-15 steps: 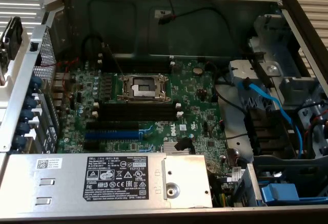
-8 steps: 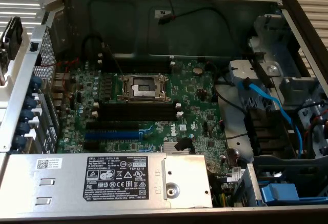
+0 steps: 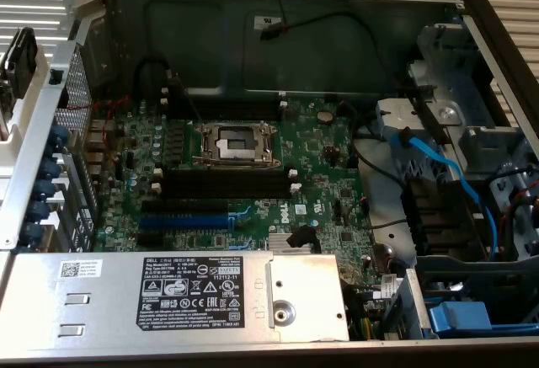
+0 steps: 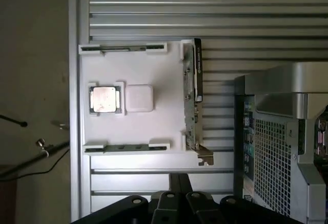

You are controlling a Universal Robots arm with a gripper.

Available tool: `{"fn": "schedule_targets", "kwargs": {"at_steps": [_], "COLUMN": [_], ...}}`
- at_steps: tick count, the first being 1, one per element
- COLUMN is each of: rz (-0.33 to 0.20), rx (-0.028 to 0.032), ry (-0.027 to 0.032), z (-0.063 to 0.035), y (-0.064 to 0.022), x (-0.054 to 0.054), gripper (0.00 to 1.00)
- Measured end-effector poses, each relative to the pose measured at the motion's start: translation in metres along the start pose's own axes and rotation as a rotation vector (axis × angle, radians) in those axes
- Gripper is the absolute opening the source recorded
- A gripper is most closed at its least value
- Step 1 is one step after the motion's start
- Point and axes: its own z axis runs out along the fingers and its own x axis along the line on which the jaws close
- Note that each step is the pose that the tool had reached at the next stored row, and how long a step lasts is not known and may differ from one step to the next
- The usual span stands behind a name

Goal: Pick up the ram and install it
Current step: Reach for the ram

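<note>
Across the exterior view lies the open case (image 3: pixel 337 23), its metal walls around a green motherboard (image 3: pixel 328 166). A grey power supply (image 3: pixel 312 288) with a black label covers the board's near edge. Blue cables (image 3: pixel 442 170) run through the drive bay on the exterior view's right. On the board, long black slots (image 3: pixel 223 184) with white end clips lie just beside the square metal socket (image 3: pixel 237 143). A blue slot (image 3: pixel 184 221) lies beside them, on the side toward the power supply.

Seen from the wrist, a slatted aluminium table (image 4: pixel 205 8) carries the case (image 4: pixel 279 147), whose perforated wall shows. A white tray (image 4: pixel 138 126) rests on the slats near it. A green card (image 4: pixel 192 96) with a metal bracket stands on edge along the tray side nearest the case. A silver processor (image 4: pixel 104 99) sits in a pocket at the tray's middle, just beside a white square pad (image 4: pixel 139 98). White clips line two opposite tray edges. Along the edge farthest from the gripper, a thin dark strip runs between the clips, seen edge-on. This looks to be the ram (image 4: pixel 123 48), though its chips and label cannot be made out. It sits in the tray, outside the case.

The gripper (image 4: pixel 179 177) hangs over the slats just off the tray's nearer edge. Its fingers are pressed together with nothing between them, well apart from the ram.
</note>
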Motion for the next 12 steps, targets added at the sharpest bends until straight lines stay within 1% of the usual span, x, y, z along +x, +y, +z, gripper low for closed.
{"fn": "schedule_targets", "kwargs": {"at_steps": [1, 4, 12], "rz": [0.000, 0.000, 0.000], "rx": [-0.0002, -0.0010, -0.0028], "ry": [-0.0017, -0.0039, -0.0046], "z": [0.0000, -0.0003, -0.0009], "y": [0.0005, 0.0027, 0.0143], "x": [0.003, 0.013, 0.037], "gripper": [0.10, 0.10, 0.10]}}
